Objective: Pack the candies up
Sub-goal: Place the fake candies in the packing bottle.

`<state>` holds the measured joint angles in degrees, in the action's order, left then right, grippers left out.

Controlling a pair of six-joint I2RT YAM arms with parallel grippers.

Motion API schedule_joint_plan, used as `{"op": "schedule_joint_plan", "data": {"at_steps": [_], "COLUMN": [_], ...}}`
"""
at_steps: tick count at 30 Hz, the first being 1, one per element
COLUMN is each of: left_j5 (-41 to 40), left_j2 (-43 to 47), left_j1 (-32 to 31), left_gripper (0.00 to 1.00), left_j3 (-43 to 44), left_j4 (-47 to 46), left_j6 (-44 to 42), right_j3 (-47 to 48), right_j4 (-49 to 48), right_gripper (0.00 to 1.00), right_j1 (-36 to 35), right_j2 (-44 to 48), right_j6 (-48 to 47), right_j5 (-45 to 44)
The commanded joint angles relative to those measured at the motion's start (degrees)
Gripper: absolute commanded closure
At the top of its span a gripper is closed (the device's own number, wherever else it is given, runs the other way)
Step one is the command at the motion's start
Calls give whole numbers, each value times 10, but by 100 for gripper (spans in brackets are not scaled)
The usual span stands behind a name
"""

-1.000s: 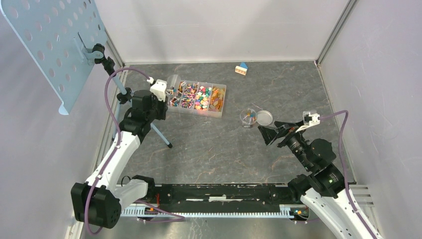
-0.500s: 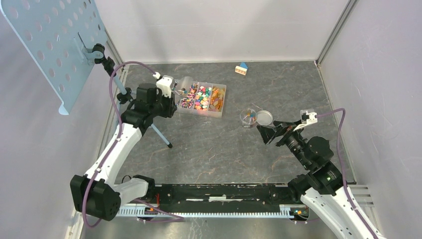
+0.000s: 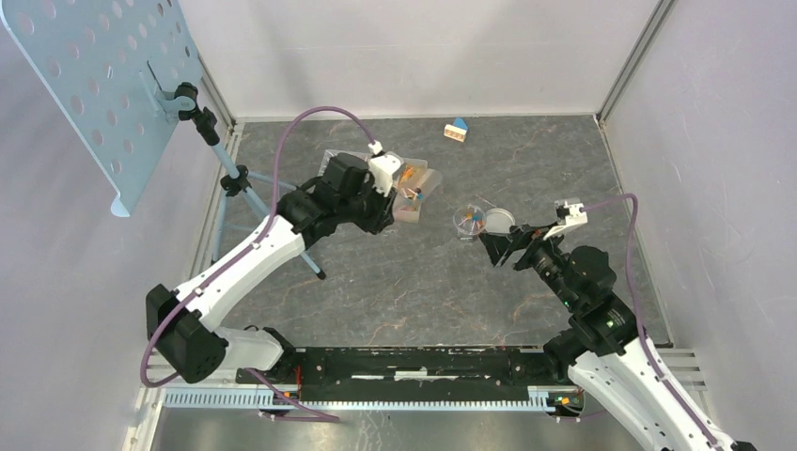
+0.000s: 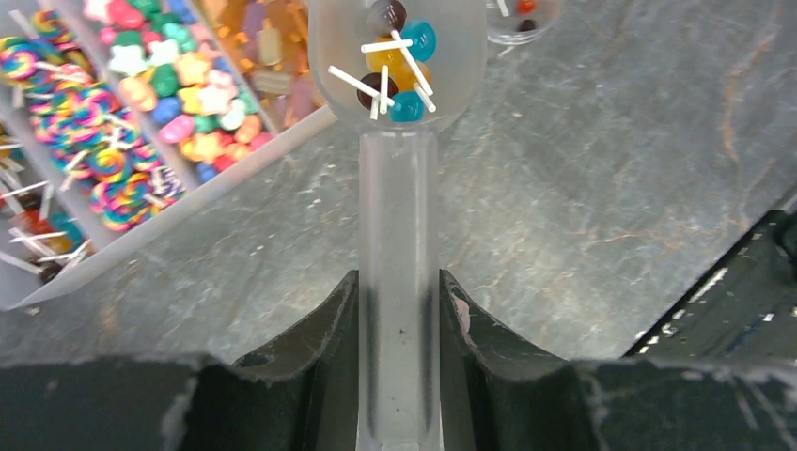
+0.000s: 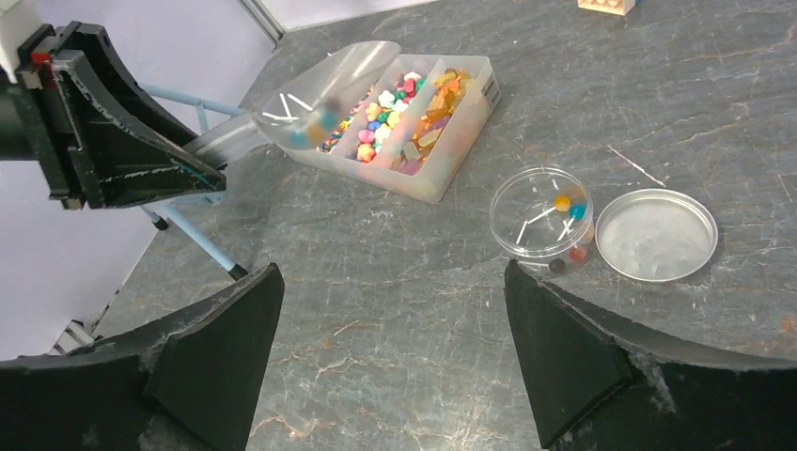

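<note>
My left gripper (image 4: 398, 293) is shut on the handle of a translucent scoop (image 4: 398, 216). Its bowl carries several small candies (image 4: 395, 61) on white sticks, blue, yellow and dark brown. In the top view the scoop (image 3: 414, 178) hangs over the right end of the clear compartment box (image 3: 411, 210), which holds many mixed-colour candies (image 5: 395, 103). A small round clear container (image 5: 543, 221) with a few candies in it stands on the table right of the box, its lid (image 5: 656, 235) beside it. My right gripper (image 5: 390, 348) stands open and empty, just in front of the container.
A tripod leg (image 5: 193, 235) and the perforated blue panel (image 3: 103, 85) stand at the left. A small blue-roofed toy house (image 3: 457, 130) sits near the back wall. Walls close the table in on three sides.
My left arm has swung right from the box's left end, carrying the loaded scoop across to its right end. My right gripper has edged left toward the round container.
</note>
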<state>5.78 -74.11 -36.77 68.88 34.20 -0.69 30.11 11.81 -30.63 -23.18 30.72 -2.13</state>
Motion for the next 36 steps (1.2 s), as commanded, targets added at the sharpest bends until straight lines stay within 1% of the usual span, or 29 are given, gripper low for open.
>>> {"op": "schedule_joint_plan", "data": {"at_steps": [1,4,6,7,8,10,12,16,17,28,36], "left_j5": [6,1,-4,-1,3,5,-8,-7,-3,19,17], "left_j2": [-26,-49,-61,-65,-68,-78,-90,-118,-124,-176,-197], "left_j1": [-42,-70,-81,-85,-87,-95,-107,-125,-128,-138,-138], "left_gripper": [98,98,98,98,98,98,98,98,98,98,98], "left_j3": [47,66,74,76,77,79,82,100,105,147,168], "left_j4": [1,14,23,24,23,23,24,23,23,24,32], "left_j6": [61,65,64,65,69,75,77,87,91,106,100], "right_j3": [0,1,0,-1,-1,0,-3,-7,-5,-8,-15], "right_j4": [-68,-103,-130,-145,-157,-182,-212,-248,-252,-285,-309], "right_gripper": [11,27,44,55,62,74,84,98,100,100,100], "right_j1": [0,1,1,1,0,1,1,1,1,0,1], "right_j2": [-41,-70,-91,-99,-110,-128,-147,-190,-205,-310,-354], "right_j6": [-5,-2,1,5,10,21,29,39,39,7,1], "right_j5": [10,9,10,10,14,20,33,37,38,7,12]}}
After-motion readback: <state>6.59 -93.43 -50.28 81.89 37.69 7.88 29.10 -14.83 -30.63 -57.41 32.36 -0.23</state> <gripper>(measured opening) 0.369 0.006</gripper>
